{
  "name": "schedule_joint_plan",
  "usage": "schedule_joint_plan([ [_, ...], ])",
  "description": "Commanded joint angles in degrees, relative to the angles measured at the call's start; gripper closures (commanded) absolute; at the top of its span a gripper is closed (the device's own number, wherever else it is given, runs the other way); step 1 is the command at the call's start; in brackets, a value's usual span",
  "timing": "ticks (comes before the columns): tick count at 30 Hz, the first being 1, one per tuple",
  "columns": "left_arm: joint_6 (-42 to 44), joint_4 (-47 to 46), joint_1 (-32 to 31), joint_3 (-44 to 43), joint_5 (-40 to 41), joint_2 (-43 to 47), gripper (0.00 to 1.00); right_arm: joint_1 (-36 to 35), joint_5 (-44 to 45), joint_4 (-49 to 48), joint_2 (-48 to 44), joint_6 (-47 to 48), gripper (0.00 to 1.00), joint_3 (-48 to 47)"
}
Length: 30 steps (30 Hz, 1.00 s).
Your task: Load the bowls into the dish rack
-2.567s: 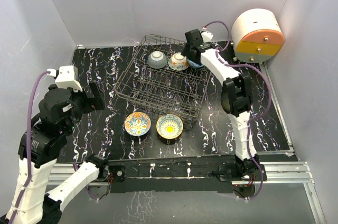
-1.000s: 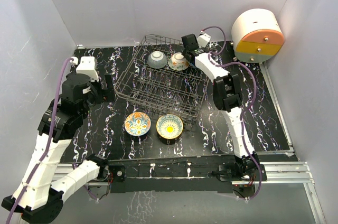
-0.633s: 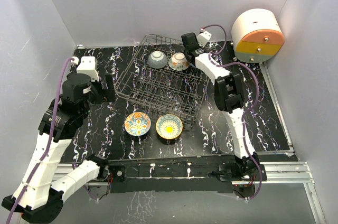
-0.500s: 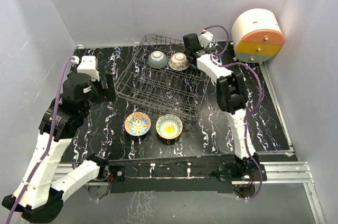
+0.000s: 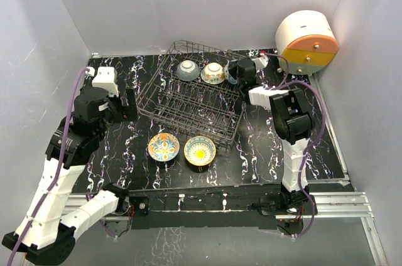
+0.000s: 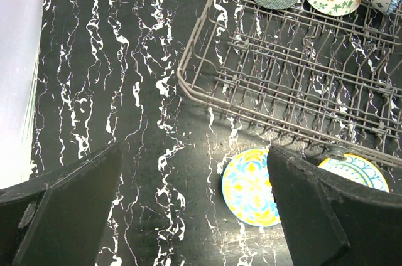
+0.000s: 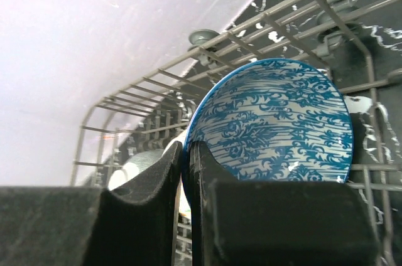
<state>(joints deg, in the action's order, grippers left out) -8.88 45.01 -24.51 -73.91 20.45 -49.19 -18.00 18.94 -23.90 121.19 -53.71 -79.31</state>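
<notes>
The dark wire dish rack point(image 5: 147, 106) holds three bowls along its back row: a speckled grey one point(image 5: 187, 69), an orange-green floral one point(image 5: 213, 73) and a blue one point(image 5: 231, 76). My right gripper point(image 5: 242, 73) is at the rack's back right corner, shut on the rim of the blue bowl point(image 7: 276, 122), which stands on edge among the wires point(image 7: 276, 24). On the table in front of the rack lie the orange-blue floral bowl point(image 5: 163, 147) and the sunflower bowl point(image 5: 200, 150). My left gripper point(image 5: 129, 104) hangs open left of the rack, above the table, holding nothing.
A round white, orange and yellow drawer unit point(image 5: 306, 41) stands at the back right corner. White walls close in three sides. The rack's near wall point(image 6: 188, 84) runs just above the two loose bowls point(image 6: 250, 186), point(image 6: 355, 172).
The right gripper's jaws have closed and the hand has turned at the rack's back right corner. The left arm has held still over the last second.
</notes>
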Motion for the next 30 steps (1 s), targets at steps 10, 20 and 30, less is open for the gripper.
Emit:
schedule_joint_plan([
  [10,1.0,0.7,-0.2,-1.8,0.0,1.0,0.03,3.1,-10.5,-42.1,5.2,-29.5,0.92,10.0],
  [20,1.1,0.0,-0.2,-1.4,-0.8,0.4,0.03,4.0,-10.3,-43.1,6.6,-43.3,0.92,22.4],
  [30,1.2,-0.5,-0.1,-1.6,-1.5,-0.1,0.03,5.5,-10.5,-29.6,-1.3,-43.7,0.92,27.7],
])
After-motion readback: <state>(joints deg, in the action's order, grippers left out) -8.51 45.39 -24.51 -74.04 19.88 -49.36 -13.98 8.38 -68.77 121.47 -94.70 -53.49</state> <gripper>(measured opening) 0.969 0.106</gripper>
